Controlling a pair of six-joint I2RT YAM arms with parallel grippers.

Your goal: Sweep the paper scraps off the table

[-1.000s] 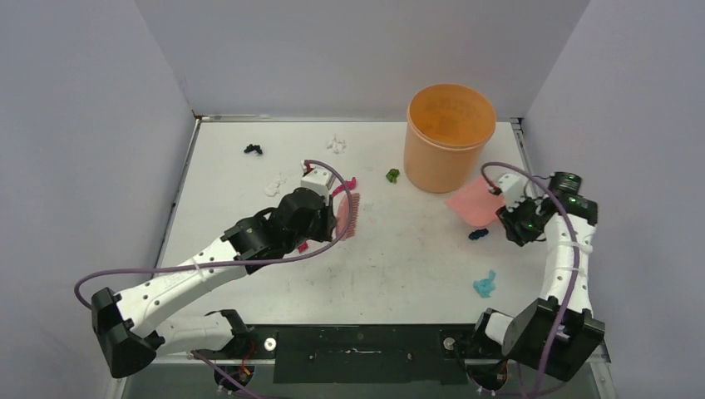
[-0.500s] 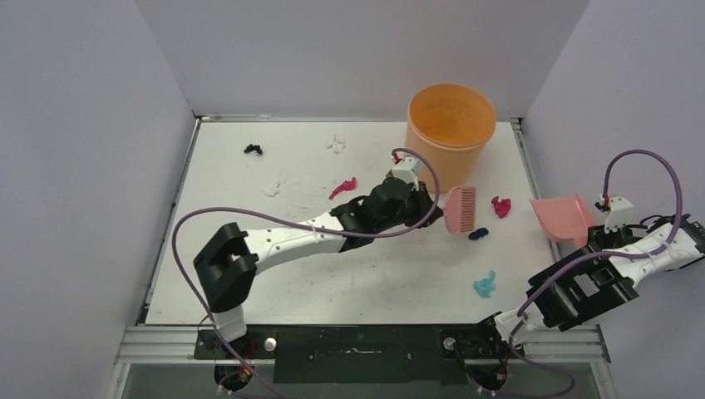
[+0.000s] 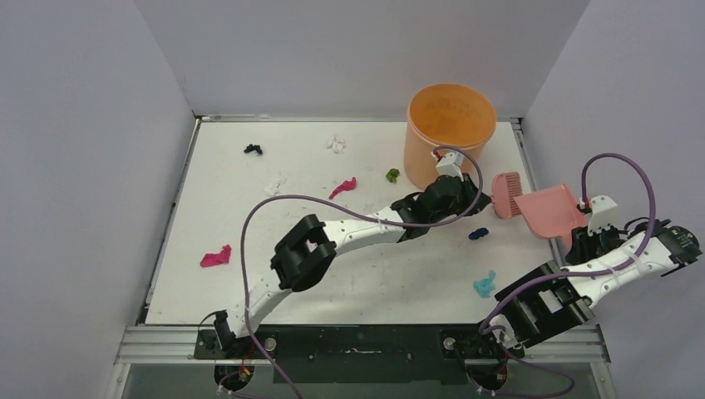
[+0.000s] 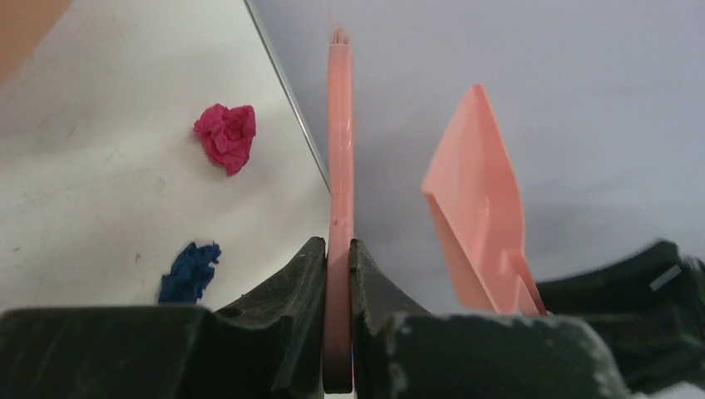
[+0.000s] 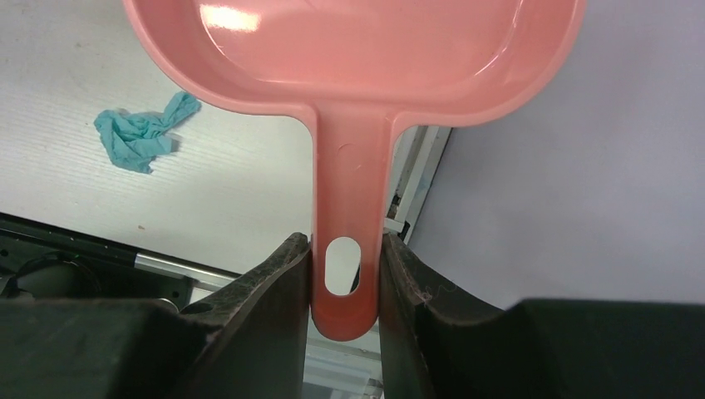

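At far-right corner of table [image 3: 374, 266] sits tub [image 3: 449, 141], brush [image 3: 505, 194] just left of dustpan [image 3: 549, 212] by right edge, w/ paper scraps [image 3: 215, 256] scattered from far edge to left edge & near-right corner.

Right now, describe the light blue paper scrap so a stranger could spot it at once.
Start at the tall orange bucket at the far right of the table. Come straight toward the near edge, past a dark blue scrap, to the light blue scrap. It is the only turquoise bit, closest to the front edge.

Nine scraps [image 3: 215, 256], one brush [image 3: 505, 194], one dustpan [image 3: 549, 212], one bucket [image 3: 449, 141]
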